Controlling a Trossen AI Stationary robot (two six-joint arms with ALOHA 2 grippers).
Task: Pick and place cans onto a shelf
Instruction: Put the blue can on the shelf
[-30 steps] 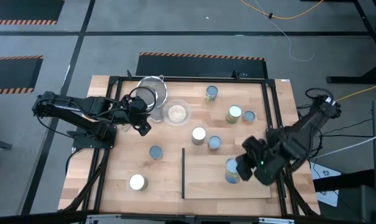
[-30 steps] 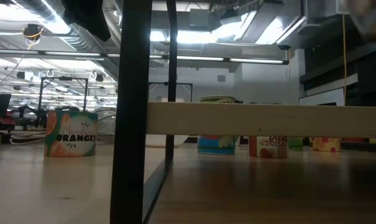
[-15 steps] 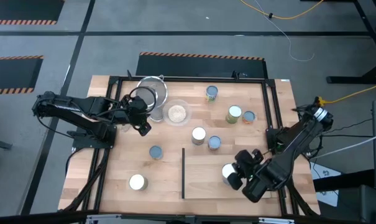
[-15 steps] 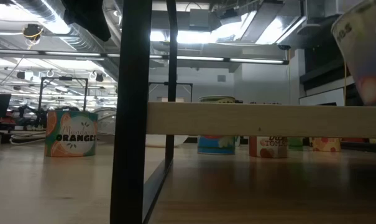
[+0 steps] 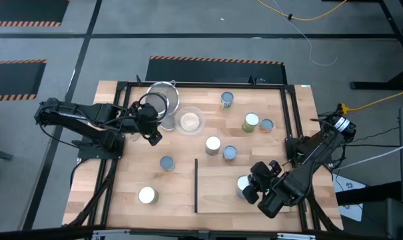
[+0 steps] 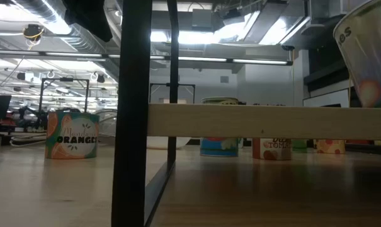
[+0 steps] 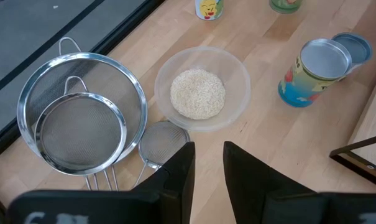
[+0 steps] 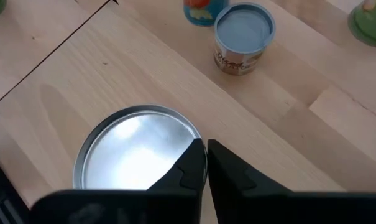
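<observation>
Overhead, the right gripper (image 5: 254, 188) hangs above the flat light-wood shelf panel (image 5: 221, 197), carrying a shiny silver-topped tin can (image 5: 244, 187) that a second ago showed its side label farther right and now shows its bright lid, nearer the thin dark upright edge (image 5: 196, 185). That shift suggests the can has been turned upright and carried toward a free spot, so release looks close. The left gripper (image 5: 150, 127) waits by the round metal mesh strainer (image 5: 162, 97) and the clear glass bowl of grains (image 5: 189, 120), unmoved. Other cans stand off the shelf: a white-topped one (image 5: 213, 144), a blue-topped one (image 5: 230, 153) beside it, and another blue-topped one (image 5: 166, 163).

From table height, the carried can (image 6: 366, 57) shows tilted at the upper right, clear above the pale shelf board (image 6: 269, 121); a second ago it sat higher, mostly out of view. An orange-labelled can (image 6: 72, 135) stands on the table far left.

Past the left wrist, the dark fingers (image 7: 178, 165) stand slightly apart with nothing between them, pointing at the bowl (image 7: 201, 89) and strainer (image 7: 82, 112).

Past the right wrist, the silver lid (image 8: 137, 152) lies just beside the fingers (image 8: 194, 163), which sit nearly together over its rim; they seem to pinch the can's wall, though the contact itself is hidden. A blue-topped can (image 8: 243, 36) stands beyond.
</observation>
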